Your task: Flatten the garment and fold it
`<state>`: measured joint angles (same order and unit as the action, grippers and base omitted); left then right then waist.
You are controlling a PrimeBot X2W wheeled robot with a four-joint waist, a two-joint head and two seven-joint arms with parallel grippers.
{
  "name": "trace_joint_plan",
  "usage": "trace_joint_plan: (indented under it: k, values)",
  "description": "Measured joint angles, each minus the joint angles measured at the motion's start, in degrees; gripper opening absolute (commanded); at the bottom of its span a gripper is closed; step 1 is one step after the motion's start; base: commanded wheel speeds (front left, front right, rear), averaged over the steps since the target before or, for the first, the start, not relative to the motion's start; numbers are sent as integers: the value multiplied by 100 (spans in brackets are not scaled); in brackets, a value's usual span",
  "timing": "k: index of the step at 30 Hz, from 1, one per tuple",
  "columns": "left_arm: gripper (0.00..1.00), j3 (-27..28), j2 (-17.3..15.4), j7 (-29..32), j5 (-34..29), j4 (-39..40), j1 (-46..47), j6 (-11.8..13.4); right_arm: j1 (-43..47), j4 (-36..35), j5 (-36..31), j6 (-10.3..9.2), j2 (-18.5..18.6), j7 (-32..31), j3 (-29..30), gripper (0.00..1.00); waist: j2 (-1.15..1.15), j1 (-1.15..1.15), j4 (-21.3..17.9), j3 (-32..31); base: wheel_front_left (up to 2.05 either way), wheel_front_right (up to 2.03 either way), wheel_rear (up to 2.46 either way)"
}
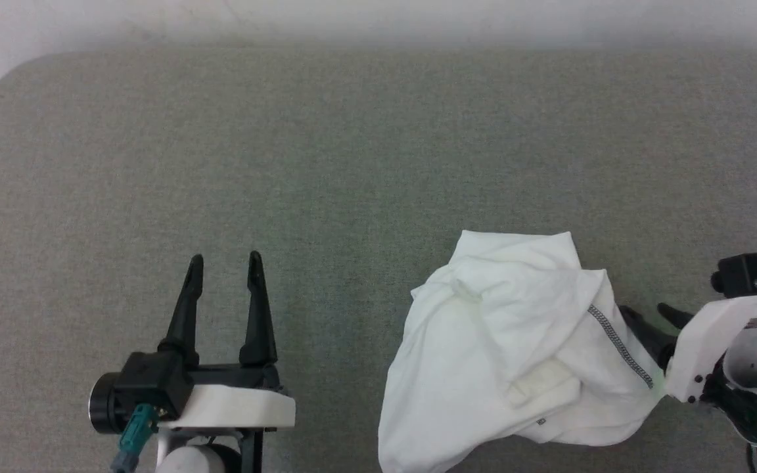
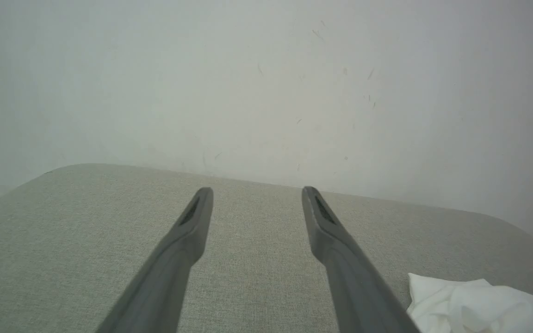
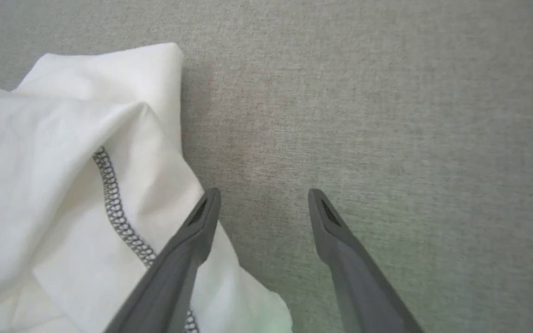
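Note:
The garment is a white T-shirt lying crumpled in a heap on the grey table, right of centre near the front edge, with a grey stitched seam along its right side. My right gripper stands open at the heap's right edge. In the right wrist view its left finger lies over the garment beside the seam, while the right finger is over bare table. My left gripper is open and empty at the lower left, well apart from the garment. A corner of the garment shows in the left wrist view.
The grey fabric-covered table stretches wide behind and left of the heap. A pale wall rises behind its far edge. The table's rounded far-left corner is in view.

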<state>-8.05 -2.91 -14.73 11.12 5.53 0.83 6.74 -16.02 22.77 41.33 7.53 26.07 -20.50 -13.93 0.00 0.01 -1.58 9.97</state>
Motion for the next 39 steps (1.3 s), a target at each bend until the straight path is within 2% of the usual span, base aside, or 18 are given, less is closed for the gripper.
trace_joint_plan:
  k: [6,13,21,22,23,24,34,39]
  values:
    - [100,-13,0,0,5,-16,76,45,-267,-85,955,0,51,-62,-924,100,0,0,120,199,0,0,0]
    - [100,-63,0,0,7,-59,162,43,-534,-378,1897,0,166,45,-1766,100,0,0,78,246,0,0,0]
    - [100,-146,0,0,5,-67,215,42,-1030,-164,2210,0,185,-192,-2561,100,0,-1,29,409,0,0,0]
    - [100,-154,0,0,5,-69,223,42,-1109,-114,2261,0,176,-265,-2619,46,0,-1,25,435,0,0,0]
    - [100,-160,0,0,5,-70,232,42,-1179,-58,2296,0,169,-327,-2682,5,0,-1,23,459,0,0,0]
    - [100,-164,0,0,5,-74,244,42,-1248,1,2338,0,165,-414,-2727,0,0,-1,19,476,0,0,0]
    - [100,-104,0,0,4,-172,271,43,-1601,32,2050,0,216,-612,-3245,0,0,-1,-86,292,0,0,0]
    - [100,-76,1,0,4,-179,215,37,-1699,-201,1613,0,511,-737,-3356,0,0,-1,-210,67,0,0,0]
